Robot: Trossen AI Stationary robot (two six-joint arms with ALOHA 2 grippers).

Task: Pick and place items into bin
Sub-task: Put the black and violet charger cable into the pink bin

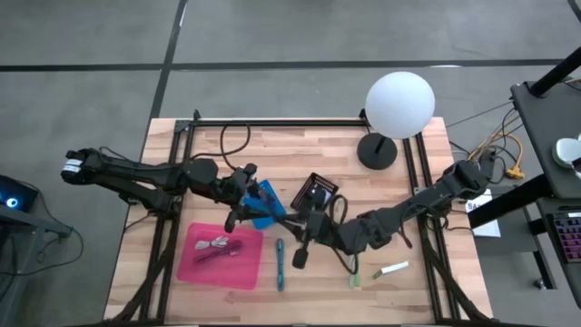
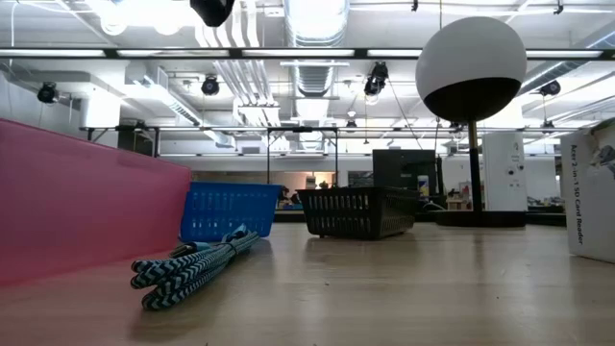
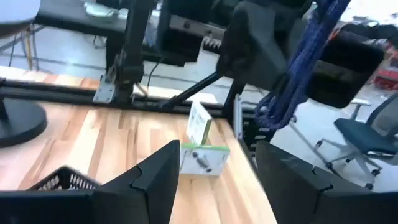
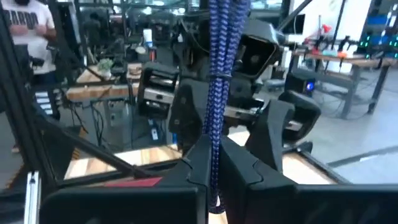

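My right gripper (image 4: pixel 214 165) is clenched on a blue cord (image 4: pixel 219 56) mid-table, left gripper (image 3: pixel 214 180) hanging released by the blue bin (image 1: pixel 268 204).

Wood table (image 1: pixel 427 282), braided cord (image 4: pixel 217 74), matt.

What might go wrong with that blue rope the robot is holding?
1. The right gripper pinches the blue cord only at one spot, and the rest hangs loose. It might slip out.
2. The left gripper waits open, facing it. The dangling cord could catch on its fingers.
3. The black basket and blue basket look small, so an end might flop over the rim.
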